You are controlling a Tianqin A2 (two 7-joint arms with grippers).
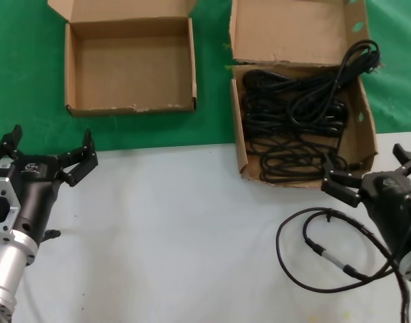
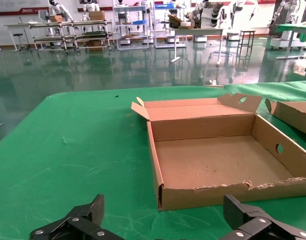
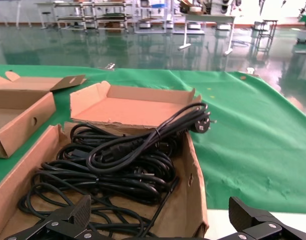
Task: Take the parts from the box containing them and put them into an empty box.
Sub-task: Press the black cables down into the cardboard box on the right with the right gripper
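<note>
Power cords (image 1: 296,128) fill the larger cardboard box (image 1: 362,145); the smaller box (image 1: 131,64) alongside sits bare.

Both boxes rest lids open on the green-covered table (image 1: 212,101). The left claw (image 1: 49,153) and right claw (image 1: 373,173) hover near them, spread wide, gripping nothing.

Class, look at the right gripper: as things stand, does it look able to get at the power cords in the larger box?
Probably yes. The right gripper hangs open at the near edge of the larger box, whose lid lies folded back; the power cords lie uncovered, with nothing between them.
</note>
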